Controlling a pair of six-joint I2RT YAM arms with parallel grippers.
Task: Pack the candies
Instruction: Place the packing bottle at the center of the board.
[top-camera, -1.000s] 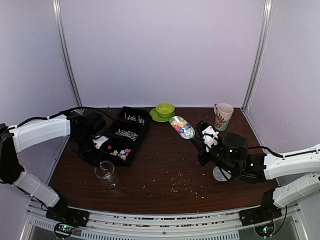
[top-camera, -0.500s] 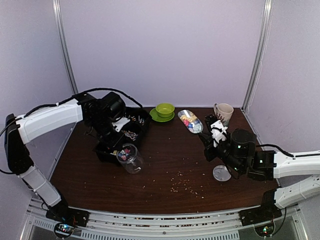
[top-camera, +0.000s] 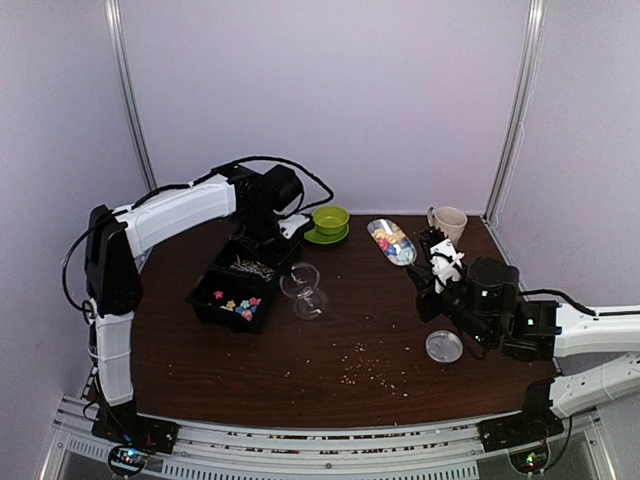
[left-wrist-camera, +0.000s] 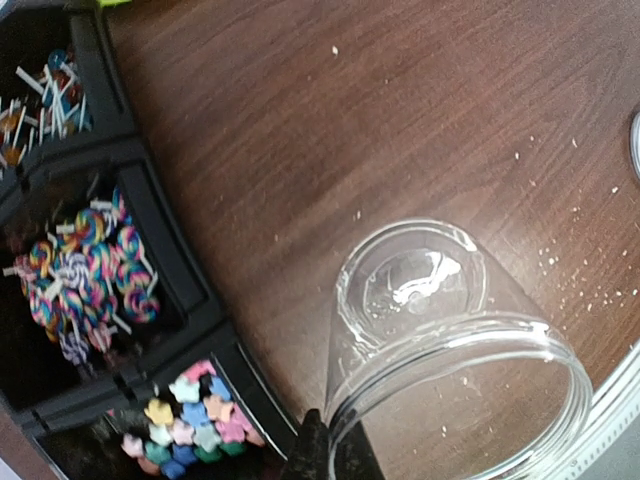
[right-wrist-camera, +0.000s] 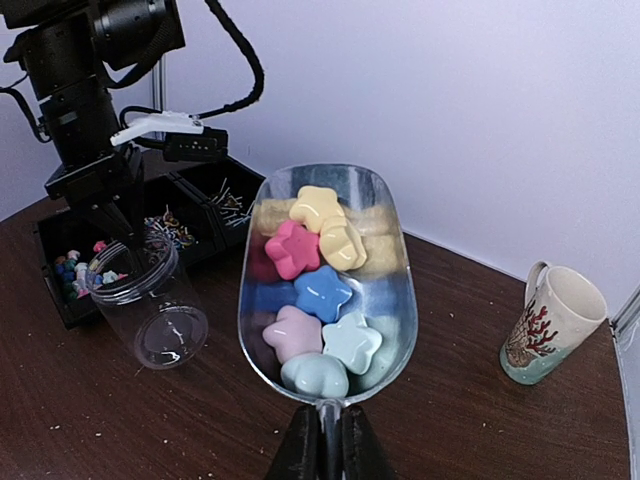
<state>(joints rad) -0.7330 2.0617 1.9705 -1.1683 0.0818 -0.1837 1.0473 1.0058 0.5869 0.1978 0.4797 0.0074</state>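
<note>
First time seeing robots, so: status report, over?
Left end effector shut on clear jar, tilted. Right end effector shut on scoop, star candies aboard. Nothing between scoop and jar.

On my brown table (top-camera: 330, 330) I see a black tray (top-camera: 228, 314), green saucer (top-camera: 312, 236) with bowl (top-camera: 329, 218), mug (top-camera: 447, 228), clear lid (top-camera: 443, 346), scattered crumbs (top-camera: 365, 372).

Star-shaped pastel candies (right-wrist-camera: 318, 292): several heaped in a raised clear scoop (right-wrist-camera: 385, 200), well right of the black tray (top-camera: 204, 292); more lie in its near compartment.
</note>
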